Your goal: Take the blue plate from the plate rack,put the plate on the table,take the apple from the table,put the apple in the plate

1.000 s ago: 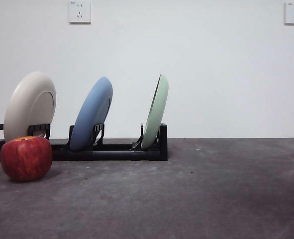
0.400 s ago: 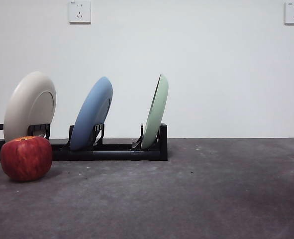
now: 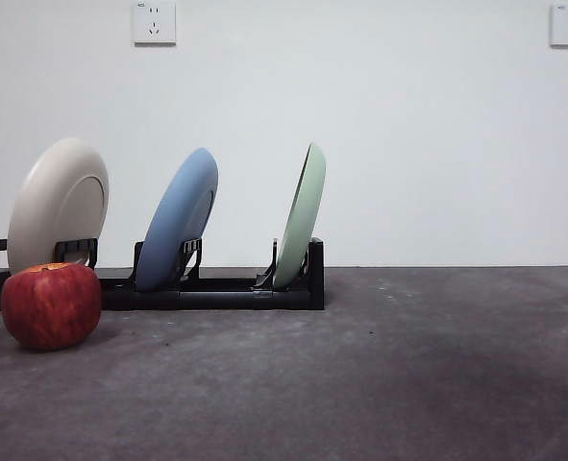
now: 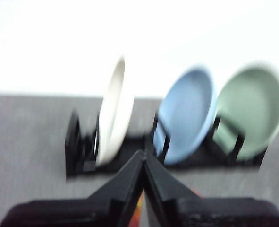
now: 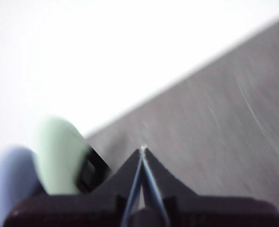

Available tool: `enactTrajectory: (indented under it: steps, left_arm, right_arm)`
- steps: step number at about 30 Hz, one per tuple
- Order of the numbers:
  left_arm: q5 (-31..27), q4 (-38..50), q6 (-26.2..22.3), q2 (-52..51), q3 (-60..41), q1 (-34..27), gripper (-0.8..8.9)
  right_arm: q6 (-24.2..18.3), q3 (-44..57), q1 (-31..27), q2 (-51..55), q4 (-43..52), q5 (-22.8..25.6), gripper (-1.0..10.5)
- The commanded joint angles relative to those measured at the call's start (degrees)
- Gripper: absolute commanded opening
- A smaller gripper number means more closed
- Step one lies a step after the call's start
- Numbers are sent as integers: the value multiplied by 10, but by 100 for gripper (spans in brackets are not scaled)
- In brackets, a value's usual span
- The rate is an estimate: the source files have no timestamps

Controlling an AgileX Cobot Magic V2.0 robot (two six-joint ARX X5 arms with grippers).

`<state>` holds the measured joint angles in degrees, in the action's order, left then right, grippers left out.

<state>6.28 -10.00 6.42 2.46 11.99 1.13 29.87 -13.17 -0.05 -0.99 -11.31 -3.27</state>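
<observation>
1. The big round matte light-blue plate sat on edge in the middle slot of the low black plastic plate rack, tilted over to the right, with its shallow face and raised rim easy to make out from the left wrist camera.
2. The round deep-red apple with the yellow-orange patch on top was down on the rough, mottled dark grey table, just in front of the rack's left end and partly covering the bottom of the cream-white plate.
3. The pale green plate stood nearly upright in the right-hand slot, so the blue one had a neighbour on each side.
4. Compared with a second ago, nothing on the table had shifted at all.
5. The left gripper was up above the apple, facing the rack, jaws pinched together and holding nothing. The right gripper was off to the side beyond the green plate, jaws also closed and empty. Both wrist shots were blurry.
6. Two white wall sockets sat high on the plain white wall behind.
</observation>
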Motion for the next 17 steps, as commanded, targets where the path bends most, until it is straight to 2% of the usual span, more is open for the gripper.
enactTrajectory:
  steps: [1, 6, 9, 17]
  left_arm:
    - [15, 2, 26, 21, 46, -2, -5]
    - [32, -12, 26, 89, 127, -2, -5]
    - [31, -42, 26, 143, 179, -2, -5]
    - [31, -144, 24, 295, 317, -2, -4]
  right_arm:
    - [16, -53, 0, -19, 0, -2, -8]
    - [6, -156, 0, -81, -57, -3, -8]
    - [-18, -223, 0, -132, -114, -5, -2]
    - [-63, -396, 0, -281, -328, -7, 0]
